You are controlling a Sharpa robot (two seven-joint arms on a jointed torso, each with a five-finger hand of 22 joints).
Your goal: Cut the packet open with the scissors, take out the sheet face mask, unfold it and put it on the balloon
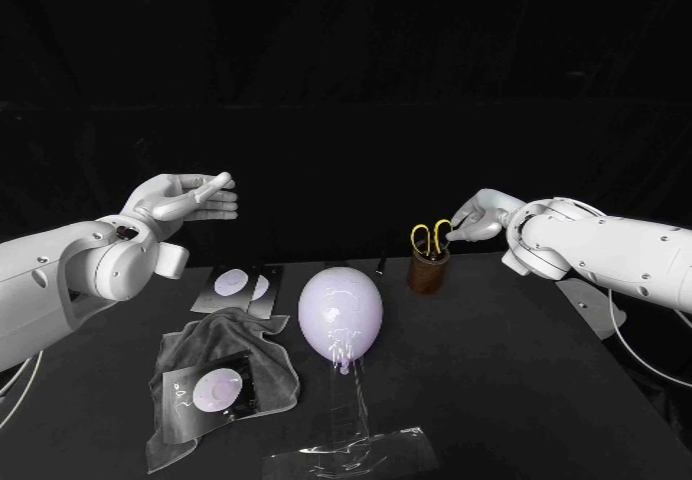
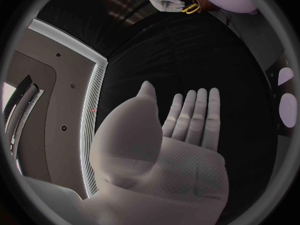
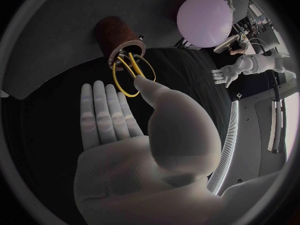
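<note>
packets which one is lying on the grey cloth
The packet nearest the robot, atop the grey cloth; the other two packets lie farther back beside the balloon.

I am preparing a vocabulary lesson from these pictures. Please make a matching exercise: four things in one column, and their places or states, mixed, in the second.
1. yellow-handled metal scissors
2. pale lilac oval balloon
3. crumpled grey cloth
4. left robot hand

A. under a dark square packet
B. standing in a brown round holder
C. raised, holding nothing
D. lying between cloth and holder

Pairs: 1-B, 2-D, 3-A, 4-C.
</note>
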